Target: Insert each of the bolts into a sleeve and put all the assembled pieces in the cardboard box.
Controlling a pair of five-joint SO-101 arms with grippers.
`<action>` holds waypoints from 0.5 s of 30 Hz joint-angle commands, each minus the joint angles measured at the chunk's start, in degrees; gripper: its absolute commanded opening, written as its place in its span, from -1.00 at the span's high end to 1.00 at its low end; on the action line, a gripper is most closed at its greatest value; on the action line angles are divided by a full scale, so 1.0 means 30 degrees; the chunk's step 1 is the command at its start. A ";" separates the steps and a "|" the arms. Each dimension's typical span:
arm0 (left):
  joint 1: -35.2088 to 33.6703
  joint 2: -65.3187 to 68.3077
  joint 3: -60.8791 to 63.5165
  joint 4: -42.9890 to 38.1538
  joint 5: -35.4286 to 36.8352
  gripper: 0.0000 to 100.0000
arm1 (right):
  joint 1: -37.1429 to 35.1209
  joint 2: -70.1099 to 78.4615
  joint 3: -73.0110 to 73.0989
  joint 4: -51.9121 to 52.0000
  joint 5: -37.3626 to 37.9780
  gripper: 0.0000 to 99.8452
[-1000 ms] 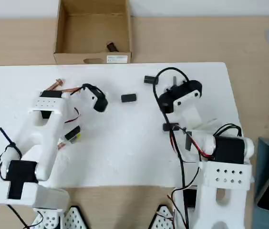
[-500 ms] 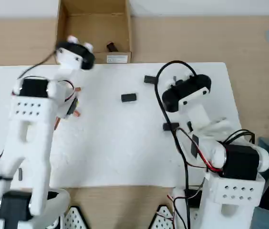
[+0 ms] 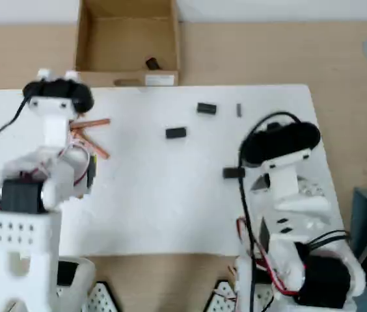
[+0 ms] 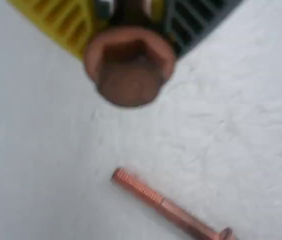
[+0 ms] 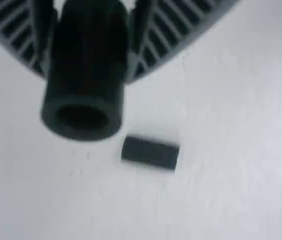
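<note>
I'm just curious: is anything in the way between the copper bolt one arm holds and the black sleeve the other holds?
Nothing visible blocks it. Only loose sleeves lie flat on the white mat between the bolt and the sleeve.

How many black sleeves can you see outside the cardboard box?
4 sleeves. Three lie on the mat: one near its far edge, one mid-mat, one by the right arm. The fourth is in the right gripper. More may be hidden.

No legible text — any view.
</note>
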 commanded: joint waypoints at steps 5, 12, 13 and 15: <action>0.0176 -0.6784 0.5978 -0.5626 0.2755 0.99 | -0.0747 -0.2388 0.5289 -0.5861 -0.3048 0.98; 0.0205 -1.1238 0.8586 -0.7531 0.5509 0.99 | -0.5758 -0.3062 0.8220 -0.8176 -0.4601 0.98; 0.0234 -1.1795 0.8674 -0.7619 0.5832 0.99 | -0.6432 -0.3092 0.8454 -0.8352 -0.4806 0.98; 0.0264 -1.2645 0.8762 -0.7678 0.6476 0.99 | -0.7546 -0.3092 0.8806 -0.8762 -0.5070 0.98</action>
